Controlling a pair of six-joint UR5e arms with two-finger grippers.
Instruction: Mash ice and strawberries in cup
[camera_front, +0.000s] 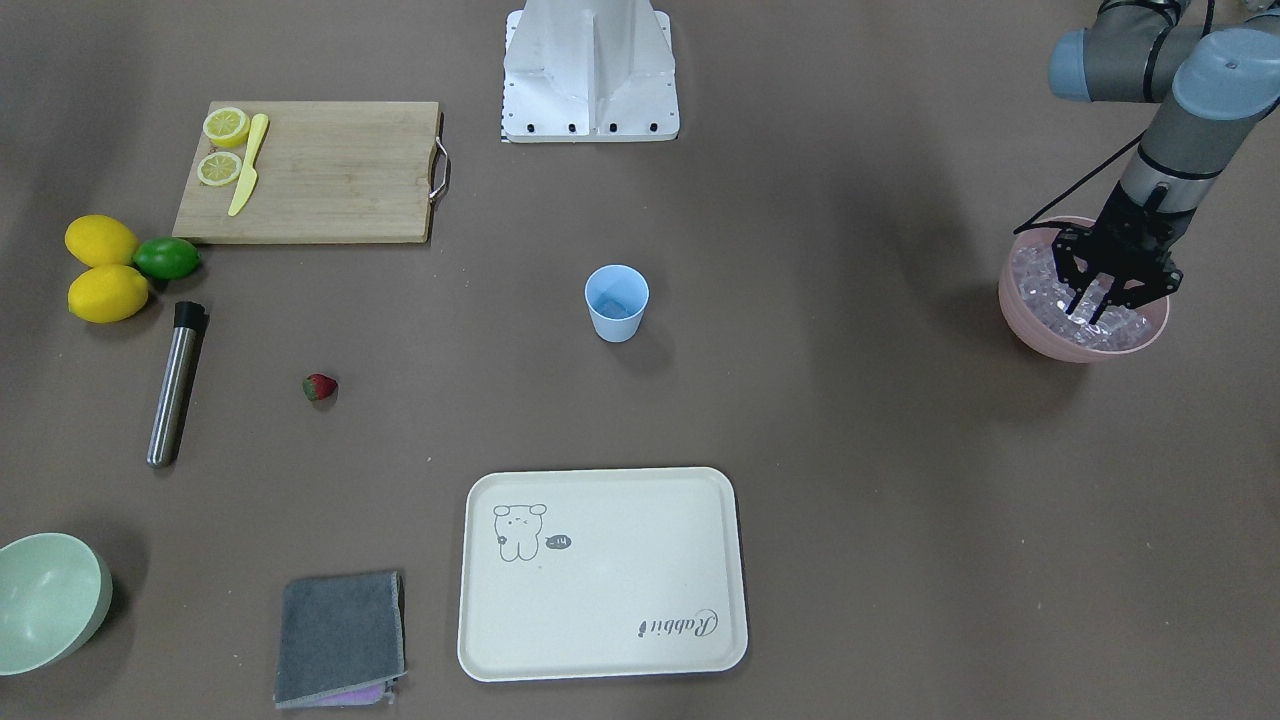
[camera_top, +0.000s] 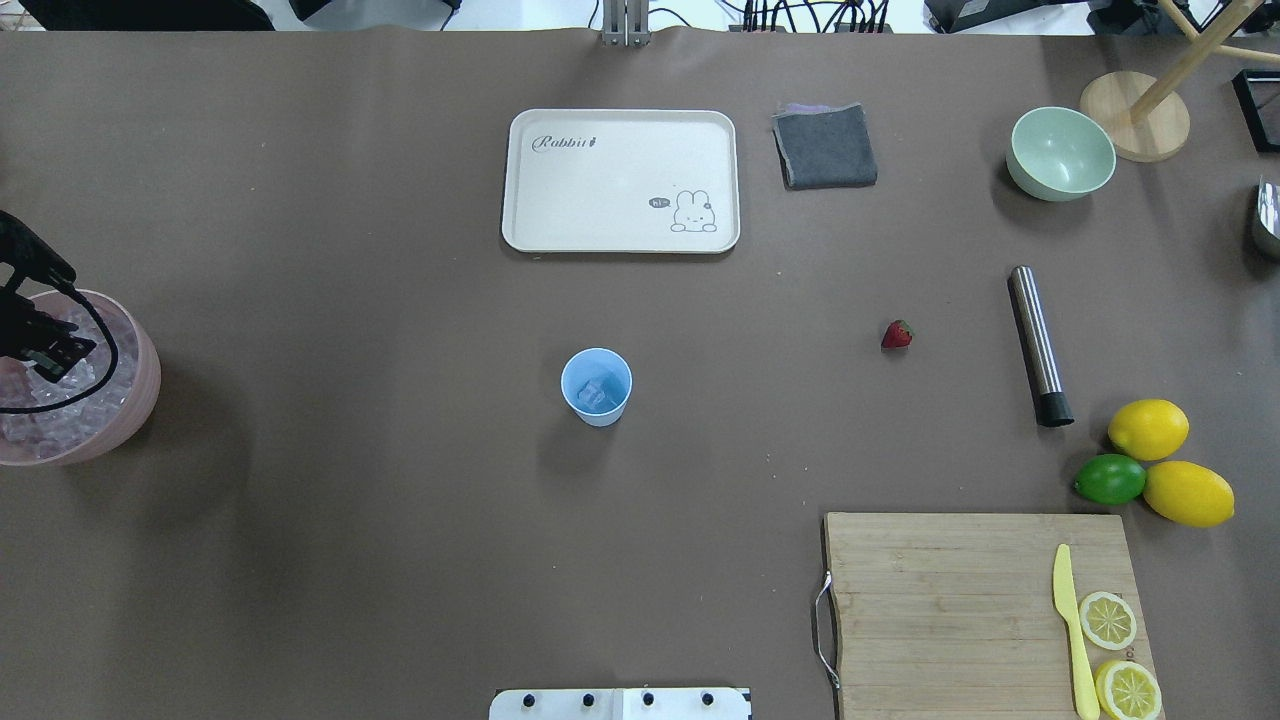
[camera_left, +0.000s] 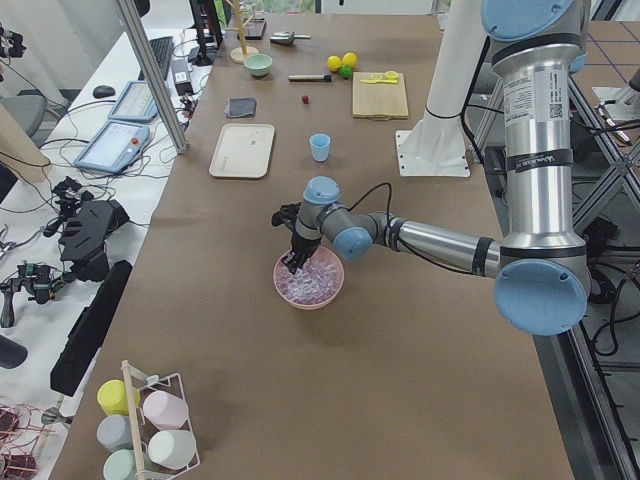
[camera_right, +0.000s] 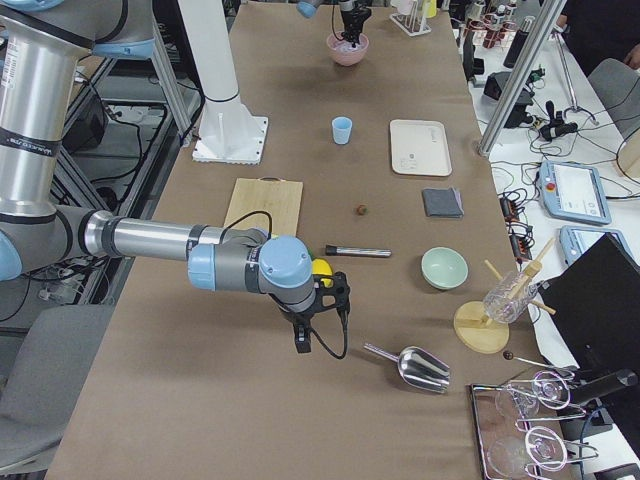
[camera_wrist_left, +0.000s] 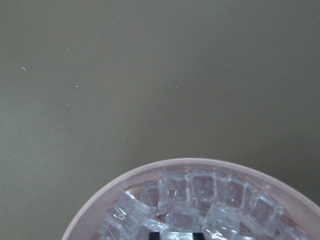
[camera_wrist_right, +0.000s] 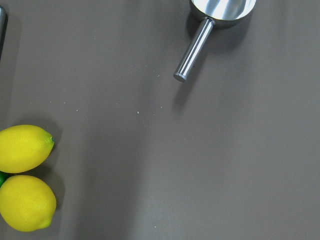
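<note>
The light-blue cup (camera_front: 616, 303) stands upright mid-table and holds a clear ice cube (camera_top: 594, 393). The pink bowl (camera_front: 1040, 345) at the robot's left end is full of ice (camera_front: 1040, 295), which also shows in the left wrist view (camera_wrist_left: 200, 192). My left gripper (camera_front: 1088, 308) points down into the bowl, its fingers drawn close together among the cubes. The strawberry (camera_front: 319, 387) lies alone on the table, far from both grippers. My right gripper (camera_right: 300, 338) hovers near the lemons. It shows only in the exterior right view, and it is open.
A steel muddler (camera_front: 175, 385) lies beside two lemons (camera_front: 105, 268) and a lime (camera_front: 167, 258). A cutting board (camera_front: 330, 170) carries lemon halves and a yellow knife. A white tray (camera_front: 600, 575), grey cloth (camera_front: 340, 640), pale-green bowl (camera_front: 45, 600) and metal scoop (camera_wrist_right: 210, 20) lie around.
</note>
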